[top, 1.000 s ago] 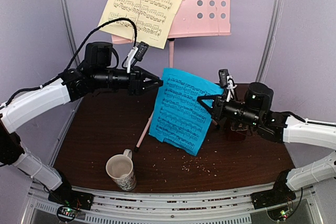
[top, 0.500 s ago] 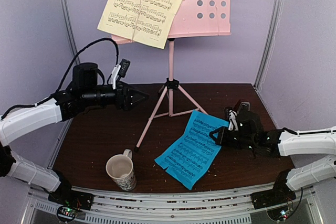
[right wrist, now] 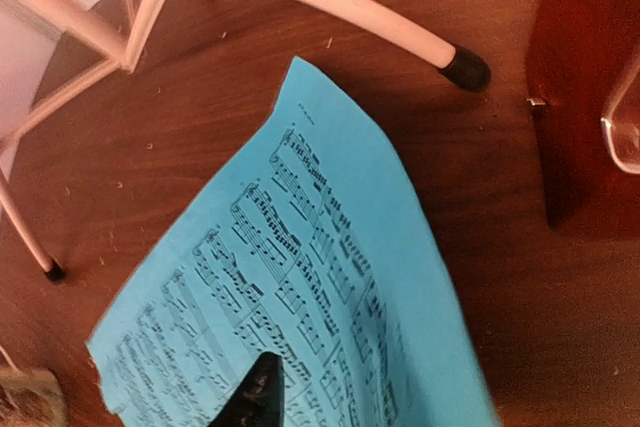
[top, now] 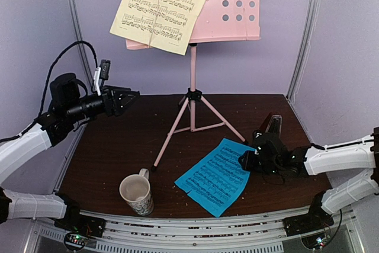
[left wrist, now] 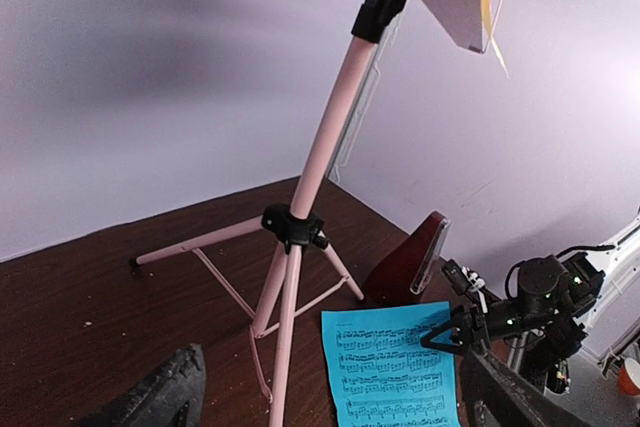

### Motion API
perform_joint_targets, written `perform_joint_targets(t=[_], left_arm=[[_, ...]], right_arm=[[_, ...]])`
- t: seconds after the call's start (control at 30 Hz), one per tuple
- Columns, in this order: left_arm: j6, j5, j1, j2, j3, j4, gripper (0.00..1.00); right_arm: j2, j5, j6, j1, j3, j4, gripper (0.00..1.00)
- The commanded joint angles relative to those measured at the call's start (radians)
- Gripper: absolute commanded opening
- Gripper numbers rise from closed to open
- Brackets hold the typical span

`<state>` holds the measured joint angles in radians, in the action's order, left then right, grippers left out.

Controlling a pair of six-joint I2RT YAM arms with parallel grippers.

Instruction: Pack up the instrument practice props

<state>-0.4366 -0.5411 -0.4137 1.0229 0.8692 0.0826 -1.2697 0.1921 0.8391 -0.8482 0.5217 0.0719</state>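
On the dark brown table, the biggest thing I see is the pink music stand, upright at the back centre with its tripod legs splayed toward me. A pale-yellow sheet lies tilted across the stand's perforated desk, its lower corner hanging past the ledge.

The blue sheet lies on the table right of centre, near the front. Its far corner is just beside the black foot of the stand's right leg.

My left gripper hangs high at the left, well apart from everything. In its wrist view the fingers are spread wide with nothing between them, and the stand's pole and legs stand between it and the blue sheet.

My right gripper sits low at the blue sheet's right edge. Its wrist view shows one dark fingertip over the paper and the other finger hidden, so I cannot tell whether it pinches the sheet or has let go.

The cream mug stands near the front edge, left of the blue sheet and close to the stand's left foot.

The red-brown metronome stands just behind the right gripper, a clear cover on its face.

Crumbs dot the tabletop.
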Motion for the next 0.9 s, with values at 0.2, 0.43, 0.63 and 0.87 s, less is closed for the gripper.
perform_joint_targets(t=[0.2,0.43,0.63,0.87], left_arm=[[-0.035,0.01,0.131,-0.125,0.035,0.032,0.93],[-0.091,-0.064,0.139,-0.148,0.166,0.074,0.93],[-0.138,-0.095,0.14,-0.064,0.313,0.061,0.85],[-0.118,-0.095,0.142,0.024,0.428,0.007,0.81]], right_arm=[[0.252,0.153,-0.114,-0.004,0.091,-0.197,0.82],[0.272,-0.098,-0.217,-0.013,0.328,-0.119,0.88],[0.063,-0.242,-0.311,-0.09,0.742,-0.12,0.83],[-0.164,-0.412,-0.312,-0.113,1.113,-0.089,0.8]])
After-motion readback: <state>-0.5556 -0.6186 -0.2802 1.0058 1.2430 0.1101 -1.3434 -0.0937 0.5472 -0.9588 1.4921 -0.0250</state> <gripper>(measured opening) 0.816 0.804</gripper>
